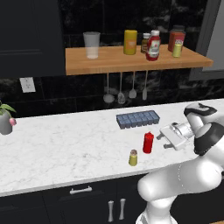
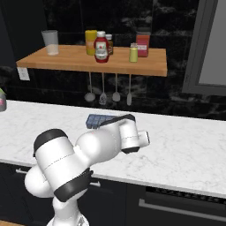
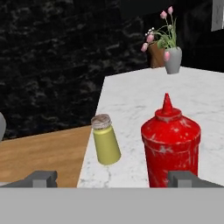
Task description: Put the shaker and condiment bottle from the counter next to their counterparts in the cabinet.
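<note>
Ahead of the gripper (image 3: 113, 178), whose jaws are spread wide and empty, the bottle (image 3: 170, 146) stands upright, close. Shaker (image 3: 105, 139) stands just left of it in the hand view.

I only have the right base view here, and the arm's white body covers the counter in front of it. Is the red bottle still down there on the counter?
Observer: Yes. The red bottle stands upright on the counter, near its front edge.
Operator: And the small shaker?
Observer: The shaker stands apart from the bottle, closer to the counter's front edge.
Operator: Is the gripper holding either one?
Observer: No. The gripper is open beside the bottle, and the hand view shows it in line with the right fingertip.
</note>
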Available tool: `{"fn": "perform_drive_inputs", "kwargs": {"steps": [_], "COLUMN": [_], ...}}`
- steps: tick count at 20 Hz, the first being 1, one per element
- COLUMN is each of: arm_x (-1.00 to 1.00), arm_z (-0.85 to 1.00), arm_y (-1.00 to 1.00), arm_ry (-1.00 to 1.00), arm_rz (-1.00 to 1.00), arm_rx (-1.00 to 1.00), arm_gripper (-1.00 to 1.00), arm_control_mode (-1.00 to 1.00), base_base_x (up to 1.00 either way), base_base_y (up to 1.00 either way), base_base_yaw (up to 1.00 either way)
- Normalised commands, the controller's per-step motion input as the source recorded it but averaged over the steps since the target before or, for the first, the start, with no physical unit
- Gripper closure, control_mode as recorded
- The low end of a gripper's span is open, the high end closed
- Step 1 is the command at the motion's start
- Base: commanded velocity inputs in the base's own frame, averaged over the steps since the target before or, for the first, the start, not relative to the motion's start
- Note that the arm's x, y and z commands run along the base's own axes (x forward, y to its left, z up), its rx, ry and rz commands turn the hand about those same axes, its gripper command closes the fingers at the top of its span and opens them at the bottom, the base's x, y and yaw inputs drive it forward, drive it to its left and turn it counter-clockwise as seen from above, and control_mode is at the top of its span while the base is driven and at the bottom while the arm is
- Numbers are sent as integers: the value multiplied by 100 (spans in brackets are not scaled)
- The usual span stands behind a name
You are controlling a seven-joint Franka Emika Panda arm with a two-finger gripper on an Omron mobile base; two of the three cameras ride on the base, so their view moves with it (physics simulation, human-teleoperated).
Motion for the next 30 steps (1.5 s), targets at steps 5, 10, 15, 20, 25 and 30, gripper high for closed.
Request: {"fn": "perform_drive_inputs", "kwargs": {"steps": [5, 10, 15, 20, 25, 30], "arm_x": [1, 1, 4, 9, 13, 17], "arm_z": [-2, -9, -8, -1, 0, -1], "arm_y": [12, 3, 0, 6, 14, 9], "arm_ry": [0, 0, 0, 0, 0, 0], "arm_rz": [-3, -6, -10, -6, 0, 0], "arm_rx": [0, 0, 0, 0, 0, 0], "arm_gripper": [-100, -100, -100, -100, -100, -100], "arm_control_mode": [-100, -100, -100, -100, -100, -100], "base_base_x": [0, 0, 0, 0, 0, 0], "base_base_y": [0, 0, 0, 0, 0, 0], "base_base_yaw": [0, 0, 0, 0, 0, 0]}}
